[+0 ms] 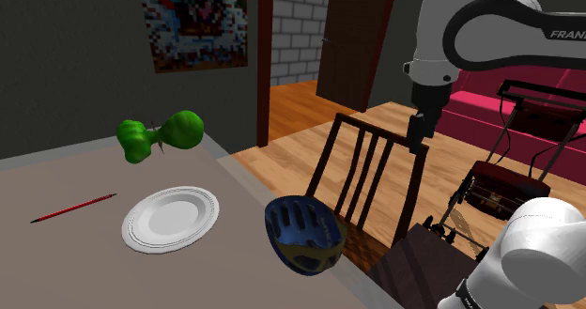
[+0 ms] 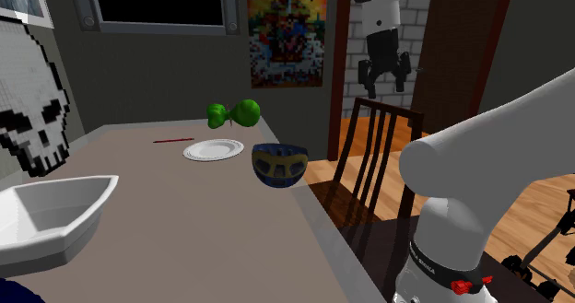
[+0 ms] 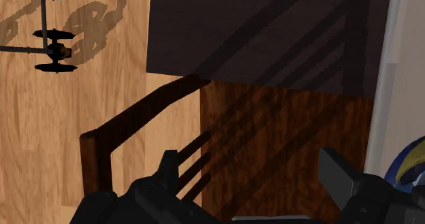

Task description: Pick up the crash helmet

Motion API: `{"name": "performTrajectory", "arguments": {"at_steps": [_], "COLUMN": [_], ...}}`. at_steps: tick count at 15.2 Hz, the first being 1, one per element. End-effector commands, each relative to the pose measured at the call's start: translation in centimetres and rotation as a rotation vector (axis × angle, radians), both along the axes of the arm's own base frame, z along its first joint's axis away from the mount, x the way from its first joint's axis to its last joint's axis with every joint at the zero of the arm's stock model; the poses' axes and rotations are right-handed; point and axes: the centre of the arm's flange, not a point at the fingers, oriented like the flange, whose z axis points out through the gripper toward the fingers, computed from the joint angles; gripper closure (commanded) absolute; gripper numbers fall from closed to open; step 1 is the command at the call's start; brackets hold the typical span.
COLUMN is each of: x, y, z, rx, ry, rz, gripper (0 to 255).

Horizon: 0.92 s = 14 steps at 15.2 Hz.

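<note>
The crash helmet (image 1: 303, 234) is blue with a yellow rim and vent slots. It lies tipped at the grey table's (image 1: 75, 270) edge nearest the chair, also seen as the helmet (image 2: 279, 163) in the second exterior view. My black gripper (image 1: 420, 133) hangs well above the wooden chair (image 1: 362, 166), up and to the shoulder view's right of the helmet. The gripper (image 2: 383, 82) stands open with nothing between its fingers. In the wrist view the gripper (image 3: 252, 171) looks down on the chair seat (image 3: 286, 141), with a sliver of the helmet (image 3: 411, 163) beside one finger.
On the table lie a white plate (image 1: 171, 218), a green lumpy object (image 1: 160, 136) and a red pencil (image 1: 73, 207). A white bowl (image 2: 46, 218) sits at the near end. A red wheeled machine (image 1: 507, 180) and pink sofa (image 1: 526, 110) stand beyond the chair.
</note>
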Motion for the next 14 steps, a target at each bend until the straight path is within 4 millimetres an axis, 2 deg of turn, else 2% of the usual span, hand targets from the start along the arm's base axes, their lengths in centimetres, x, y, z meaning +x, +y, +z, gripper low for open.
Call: {"name": "performTrajectory", "arguments": {"at_steps": [1,14], "x": [0.0,3.7], "y": [0.0,15.2], "z": [0.0,-6.9], "rx": [0.000,0.011], "ry": [0.000,0.017], "rz": [0.000,0.015], "gripper": [0,0]}}
